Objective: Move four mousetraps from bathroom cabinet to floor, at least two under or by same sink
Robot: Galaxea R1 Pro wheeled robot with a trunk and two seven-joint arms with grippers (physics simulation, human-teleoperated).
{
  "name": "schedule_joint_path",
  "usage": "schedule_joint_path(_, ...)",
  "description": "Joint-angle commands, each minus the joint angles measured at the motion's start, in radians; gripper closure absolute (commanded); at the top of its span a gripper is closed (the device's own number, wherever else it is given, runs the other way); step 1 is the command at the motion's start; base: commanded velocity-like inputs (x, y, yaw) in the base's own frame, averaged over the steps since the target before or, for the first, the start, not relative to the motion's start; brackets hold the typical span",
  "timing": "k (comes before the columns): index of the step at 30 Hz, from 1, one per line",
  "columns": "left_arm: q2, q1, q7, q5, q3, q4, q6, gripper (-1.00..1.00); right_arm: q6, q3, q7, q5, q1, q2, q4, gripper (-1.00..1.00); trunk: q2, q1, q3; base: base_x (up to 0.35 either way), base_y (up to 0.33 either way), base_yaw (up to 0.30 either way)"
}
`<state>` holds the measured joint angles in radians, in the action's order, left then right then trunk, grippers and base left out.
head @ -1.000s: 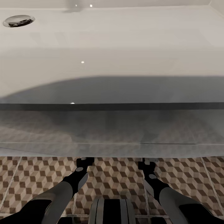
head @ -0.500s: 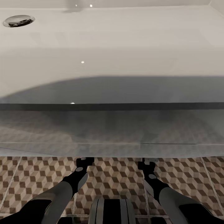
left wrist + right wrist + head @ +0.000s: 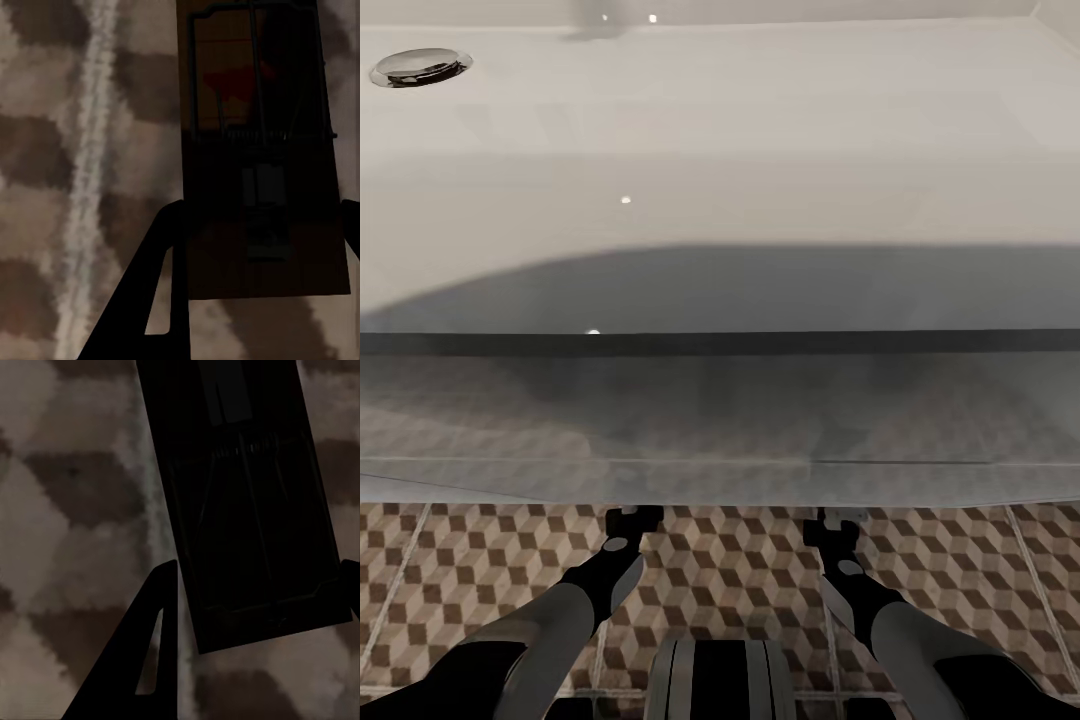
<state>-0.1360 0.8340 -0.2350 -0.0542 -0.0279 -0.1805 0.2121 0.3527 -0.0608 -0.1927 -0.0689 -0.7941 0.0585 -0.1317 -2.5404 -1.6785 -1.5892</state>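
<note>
In the head view I look down on the white sink, and both arms reach under its front edge above the cube-patterned bathroom floor. My left gripper is shut on a brown wooden mousetrap with a red mark and dark wire parts. It hangs close over the tiles. My right gripper is shut on a second mousetrap, which is in deep shadow and slightly skewed between the fingers. The fingertips are hidden under the vanity in the head view. The cabinet is out of view.
A chrome drain sits at the basin's far left. The glossy vanity front overhangs both grippers. A pale grout line runs beside the left trap. My base stands close to the vanity.
</note>
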Motion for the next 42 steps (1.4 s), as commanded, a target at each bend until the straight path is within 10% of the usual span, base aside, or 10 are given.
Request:
schedule_joint_path(1, 0.000, 0.001, -0.006, -0.007, -0.003, 0.001, 0.003, 1.00, 0.001, -0.007, -0.002, -0.009, -0.001, 0.000, 0.001, 1.00, 0.000, 0.000, -0.001, 0.000, 0.000, 0.000)
schedule_joint_path(42, -0.003, 0.001, -0.006, -0.011, -0.004, 0.000, 0.003, 1.00, -0.033, -0.004, -0.002, -0.006, -0.001, 0.000, 0.027, 1.00, 0.000, 0.000, -0.001, 0.000, 0.000, 0.000)
